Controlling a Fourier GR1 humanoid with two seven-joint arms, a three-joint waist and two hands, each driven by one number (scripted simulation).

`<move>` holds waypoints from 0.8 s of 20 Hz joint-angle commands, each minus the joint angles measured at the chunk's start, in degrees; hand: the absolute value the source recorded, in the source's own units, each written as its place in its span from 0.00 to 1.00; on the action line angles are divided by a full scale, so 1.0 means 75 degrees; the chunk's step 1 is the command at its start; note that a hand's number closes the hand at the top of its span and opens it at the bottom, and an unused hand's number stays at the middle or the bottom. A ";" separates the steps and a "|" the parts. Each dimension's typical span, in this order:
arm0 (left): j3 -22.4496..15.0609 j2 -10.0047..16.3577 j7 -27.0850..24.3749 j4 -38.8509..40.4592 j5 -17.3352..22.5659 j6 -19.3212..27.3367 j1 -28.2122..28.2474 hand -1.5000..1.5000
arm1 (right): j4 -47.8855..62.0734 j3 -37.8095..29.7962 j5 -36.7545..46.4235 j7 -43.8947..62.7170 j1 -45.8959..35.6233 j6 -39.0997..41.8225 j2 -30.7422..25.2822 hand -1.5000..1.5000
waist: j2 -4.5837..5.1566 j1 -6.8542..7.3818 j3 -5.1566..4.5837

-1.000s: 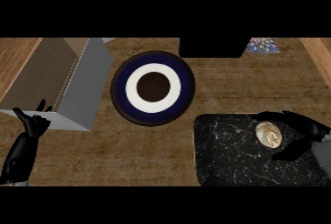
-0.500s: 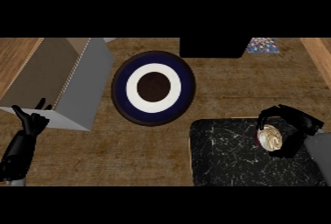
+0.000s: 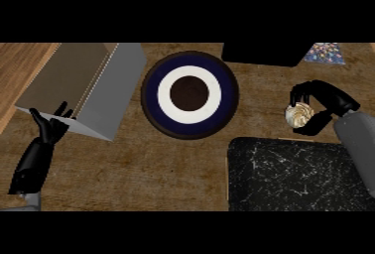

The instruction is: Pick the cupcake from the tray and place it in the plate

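Cupcake [image 3: 299, 115] inside right hand [image 3: 331, 96] (off tray [image 3: 293, 173])

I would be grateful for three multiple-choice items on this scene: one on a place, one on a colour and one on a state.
1. What colour is the round ringed plate's outer band? A. Navy blue. B. Red. C. Green.
2. Where is the cream-swirled cupcake? A. On the plate. B. In the black right hand, beyond the black marbled tray's edge. C. Lying mid-tray.
3. How is the black left hand? A. Curled round the cupcake. B. Open, fingers up, holding nothing. C. Pressing the plate.
Answers: 1 A, navy rings the white band; 2 B, fingers curl round it off the tray; 3 B, it rests beside the grey box.
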 commanded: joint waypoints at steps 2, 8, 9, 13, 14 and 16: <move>-0.0253 -0.0188 0.0201 0.0099 -0.0069 -0.0048 -0.0068 0.50 | 0.0781 -0.0581 0.0022 -0.0116 -0.0870 -0.1395 -0.0001 1.00 | 0.0082 0.0089 -0.0003; -0.0097 -0.0063 0.0176 0.0169 -0.0063 -0.0075 0.0073 0.50 | 0.1198 -0.1311 -0.0371 -0.1323 -0.1237 -0.2771 -0.0037 1.00 | -0.0020 -0.0142 -0.0017; 0.0021 0.0029 0.0352 0.0087 0.0021 -0.0124 -0.0001 0.50 | 0.1218 -0.1416 -0.0467 -0.1453 -0.1565 -0.2656 -0.0129 1.00 | -0.0053 -0.0156 -0.0022; 0.0138 0.0008 -0.0090 0.0362 -0.0115 0.0081 0.0155 0.50 | 0.1287 -0.1921 -0.1126 -0.2876 -0.1958 -0.2208 -0.0140 1.00 | -0.0085 -0.0253 -0.0035; 0.0098 -0.0106 -0.0067 0.0317 -0.0076 0.0108 0.0182 0.50 | 0.1337 -0.2013 -0.1290 -0.3373 -0.1831 -0.2075 -0.0049 1.00 | -0.0112 -0.0326 -0.0036; 0.0053 -0.0140 0.0119 0.0351 -0.0203 0.0191 0.0030 0.50 | 0.1536 -0.1932 -0.1260 -0.3681 -0.2213 -0.1485 -0.0179 1.00 | -0.0149 -0.0421 -0.0048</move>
